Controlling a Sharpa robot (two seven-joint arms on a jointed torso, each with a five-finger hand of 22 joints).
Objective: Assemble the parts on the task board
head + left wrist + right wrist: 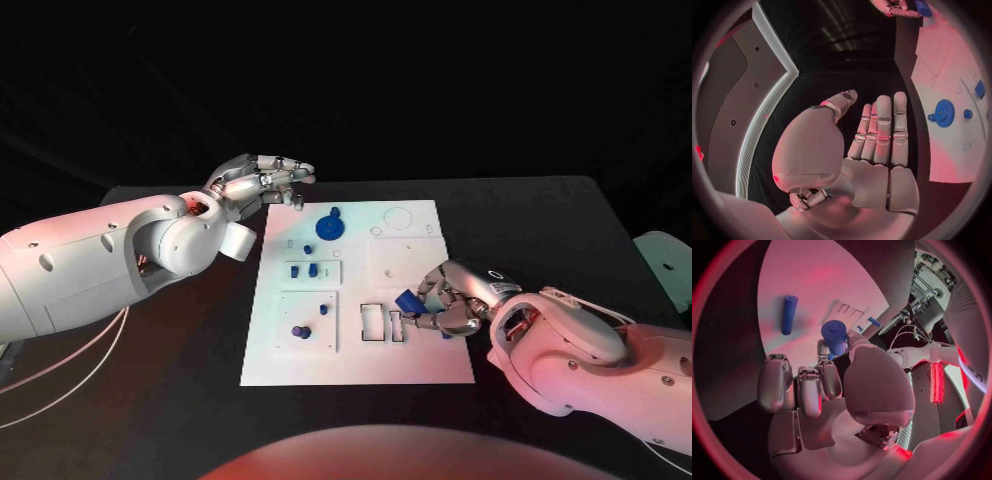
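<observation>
1. From my seat the job looks partway through — the task board [418, 355] carries a blue gear-shaped part [329, 227] near its far end, two small blue pegs [303, 271] in a raised block below it, and a blue knob [300, 331] in the nearer block.
2. The two slots [384, 323] beside my right hand [450, 305] look unfilled, and round outlines at the far corner appear bare, so I judge several placements remain.
3. The right hand pinches a short blue cylinder [834, 336] between thumb and fingers, just over the board's near right area.
4. That cylinder is smooth, stubby, round-ended; a longer blue rod [788, 314] lies flat on the board beyond it.
5. My left hand [264, 181] grasps nothing — fingers straight, side by side, hovering over the tabletop [548, 215] at the board's far left corner.
</observation>
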